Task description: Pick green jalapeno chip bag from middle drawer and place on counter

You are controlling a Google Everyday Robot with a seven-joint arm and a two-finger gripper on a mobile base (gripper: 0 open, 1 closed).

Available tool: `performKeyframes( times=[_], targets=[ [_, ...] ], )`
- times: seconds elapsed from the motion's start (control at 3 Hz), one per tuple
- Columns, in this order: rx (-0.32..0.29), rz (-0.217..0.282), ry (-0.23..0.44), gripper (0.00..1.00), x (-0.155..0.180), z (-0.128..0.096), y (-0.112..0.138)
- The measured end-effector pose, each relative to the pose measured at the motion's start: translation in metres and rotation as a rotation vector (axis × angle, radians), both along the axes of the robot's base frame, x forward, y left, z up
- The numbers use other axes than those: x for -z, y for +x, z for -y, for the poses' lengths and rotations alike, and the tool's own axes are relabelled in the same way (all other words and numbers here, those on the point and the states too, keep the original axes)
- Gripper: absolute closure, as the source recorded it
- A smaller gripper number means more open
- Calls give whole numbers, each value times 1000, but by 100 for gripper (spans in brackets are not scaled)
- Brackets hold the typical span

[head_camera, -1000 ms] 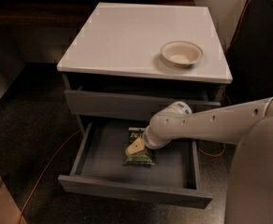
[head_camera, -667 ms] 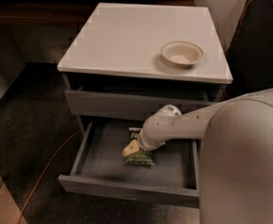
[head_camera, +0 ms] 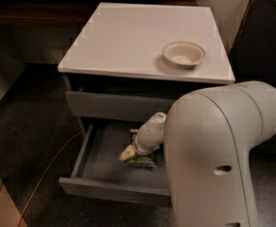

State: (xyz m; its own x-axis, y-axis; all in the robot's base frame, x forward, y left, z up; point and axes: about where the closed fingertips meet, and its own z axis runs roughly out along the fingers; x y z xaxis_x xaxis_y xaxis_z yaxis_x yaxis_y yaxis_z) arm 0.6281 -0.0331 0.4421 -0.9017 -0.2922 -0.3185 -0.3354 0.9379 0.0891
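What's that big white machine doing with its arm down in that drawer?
It is a robot reaching its arm into the open middle drawer of a grey cabinet. Its gripper is down at a green jalapeno chip bag that lies on the drawer floor. The bag is in the drawer, not yet on the white counter above, where a cream bowl sits near the right edge.

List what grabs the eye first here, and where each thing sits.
The robot's bulky white arm fills the lower right foreground. Its gripper is down in the open middle drawer, at the green jalapeno chip bag. A cream bowl sits on the white counter, toward its right edge.
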Motion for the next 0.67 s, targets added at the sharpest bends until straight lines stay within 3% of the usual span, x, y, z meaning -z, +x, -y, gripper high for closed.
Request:
performKeyframes(
  times=[0.67],
  targets=[
    [34,-10,-9,0,43,0,13]
  ],
)
